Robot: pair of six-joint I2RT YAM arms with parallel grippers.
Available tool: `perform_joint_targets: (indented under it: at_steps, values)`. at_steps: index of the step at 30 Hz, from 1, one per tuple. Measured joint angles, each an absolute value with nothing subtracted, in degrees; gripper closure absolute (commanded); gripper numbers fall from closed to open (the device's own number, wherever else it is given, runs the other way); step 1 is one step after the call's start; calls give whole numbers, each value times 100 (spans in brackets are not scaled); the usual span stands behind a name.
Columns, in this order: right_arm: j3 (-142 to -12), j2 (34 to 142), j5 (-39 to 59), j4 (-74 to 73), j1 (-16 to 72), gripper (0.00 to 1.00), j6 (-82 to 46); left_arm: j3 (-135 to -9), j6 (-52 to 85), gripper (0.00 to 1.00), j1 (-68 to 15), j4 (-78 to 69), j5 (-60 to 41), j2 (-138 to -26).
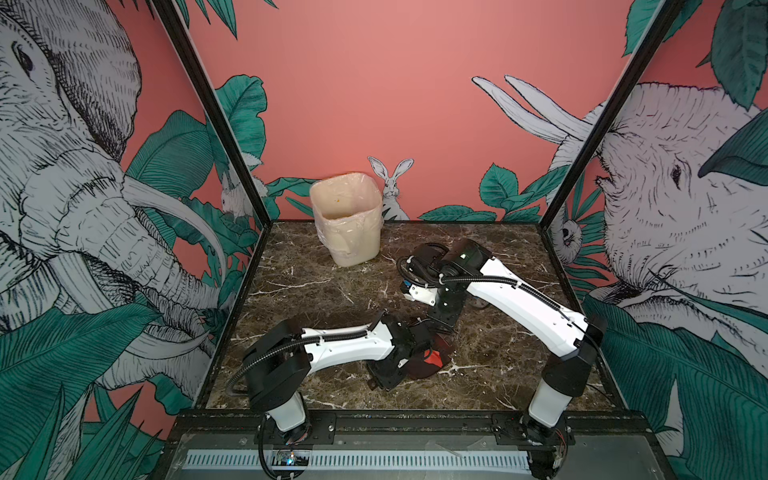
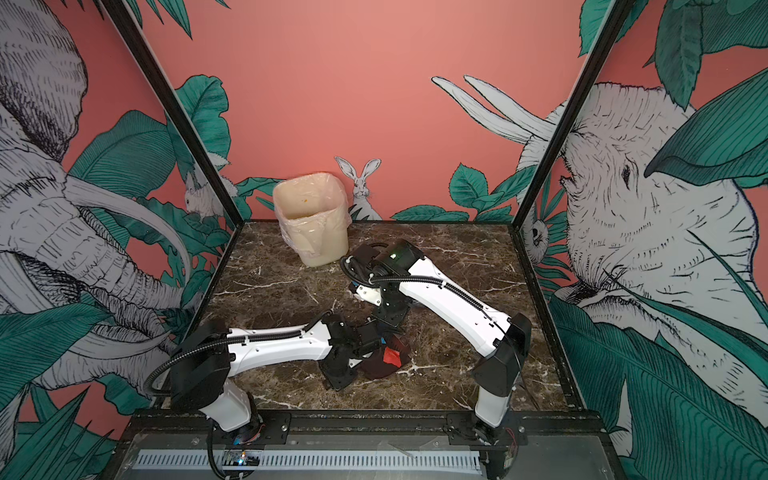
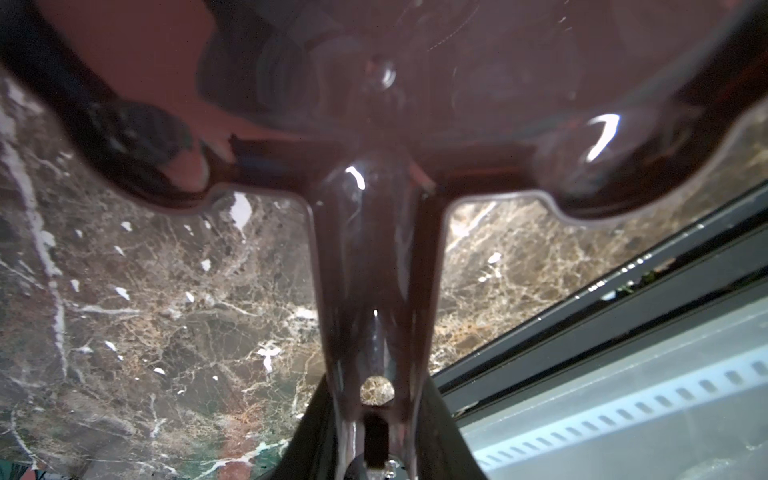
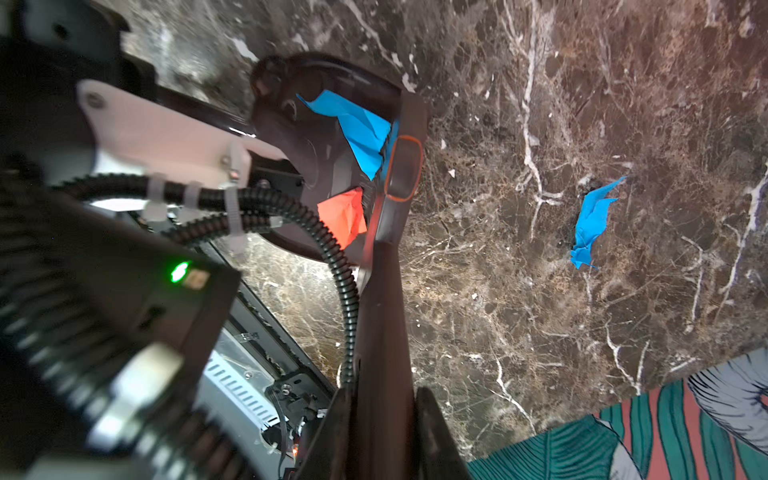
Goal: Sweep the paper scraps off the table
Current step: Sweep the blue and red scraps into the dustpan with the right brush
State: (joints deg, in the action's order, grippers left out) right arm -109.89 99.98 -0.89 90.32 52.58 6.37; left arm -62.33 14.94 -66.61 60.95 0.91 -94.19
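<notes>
The left pincer (image 3: pixel 376 440) is shut tight on the handle of a dark red dustpan (image 3: pixel 478 104), and the pan seems to sit low on the desk (image 3: pixel 145 311). The right pincer (image 4: pixel 380 419) is shut on the handle of a brush (image 4: pixel 382 316), and the brush head (image 4: pixel 402 170) sits right at the open mouth of the pan. Two of the paper scraps lie inside the pan: a blue scrap (image 4: pixel 357 124) and a red scrap (image 4: pixel 343 214). A loose blue scrap (image 4: pixel 592 220) lies on the bare desk, well apart from the pan. The arms hide part of the desk, so I cannot tell if more scraps are left. The bin (image 1: pixel 349 224) stands at the far side, well apart from both arms. Here is what could go wrong. The scraps are light, and the red one sits close to the mouth, so a fast pull of the brush could drag it back out. If the pan tips forward when it goes up, both scraps could slide off. A hard push on the loose scrap could flick it past the pan or off the desk. If the pan's edge lifts a bit, that scrap could slip under it. The two arms are very near each other, so a wide swing could make them bump.
</notes>
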Motion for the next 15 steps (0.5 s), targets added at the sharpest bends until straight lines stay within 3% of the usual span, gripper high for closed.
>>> perform_joint_targets:
  at_steps: [15]
  values:
    - [-10787,10001,-644,9080,5087,100,561,-6257,1494,100,-6659,6095,126,-9419]
